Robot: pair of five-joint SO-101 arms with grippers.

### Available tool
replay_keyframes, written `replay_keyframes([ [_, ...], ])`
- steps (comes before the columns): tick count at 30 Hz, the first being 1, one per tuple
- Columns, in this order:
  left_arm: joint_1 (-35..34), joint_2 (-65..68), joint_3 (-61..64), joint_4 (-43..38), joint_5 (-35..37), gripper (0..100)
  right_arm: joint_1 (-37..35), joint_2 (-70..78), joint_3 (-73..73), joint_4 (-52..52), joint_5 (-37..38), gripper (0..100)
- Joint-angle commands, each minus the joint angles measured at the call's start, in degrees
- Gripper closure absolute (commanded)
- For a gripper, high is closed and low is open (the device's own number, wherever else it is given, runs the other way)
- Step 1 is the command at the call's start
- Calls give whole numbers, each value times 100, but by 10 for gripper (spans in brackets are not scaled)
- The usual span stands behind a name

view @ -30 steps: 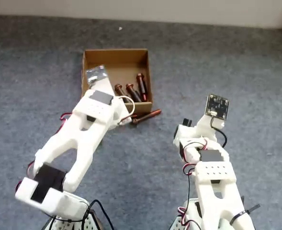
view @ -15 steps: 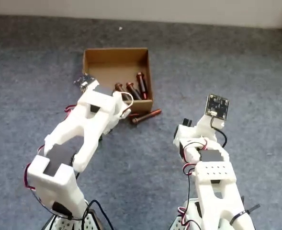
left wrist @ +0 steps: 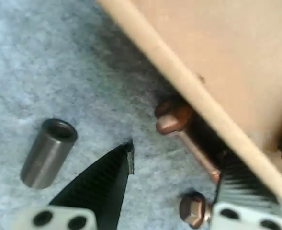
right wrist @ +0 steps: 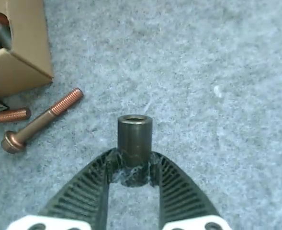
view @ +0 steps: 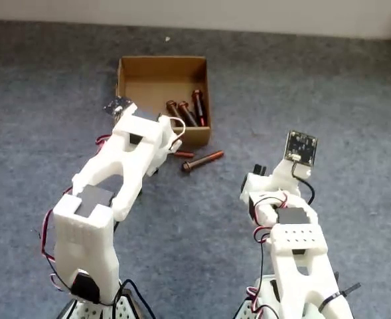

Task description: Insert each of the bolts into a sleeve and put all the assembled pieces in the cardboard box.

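Though plain, sleeve [right wrist: 135,136] in end effector [right wrist: 131,166]

Coppery metal bolt [right wrist: 41,120], dull metal sleeve [right wrist: 135,136]

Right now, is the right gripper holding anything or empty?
Holding. The right gripper is shut on a dark sleeve: one end sits clamped between its fingers, the open end points away over the carpet.
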Motion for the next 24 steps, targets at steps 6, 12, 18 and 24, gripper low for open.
replay_keyframes([
  [6, -171, 233, -875, 721, 88, 976, 22, -119, -13, -127, -44, 993],
  [12, -171, 224, -840, 721, 88, 980, 22, -119, -13, -127, -44, 993],
  [18, -171, 215, -1218, 1468, 79, 995, 22, -163, -4, -127, -44, 993],
  [24, -171, 215, -1895, 2338, -290, 995, 22, -171, 4, -127, -44, 993],
])
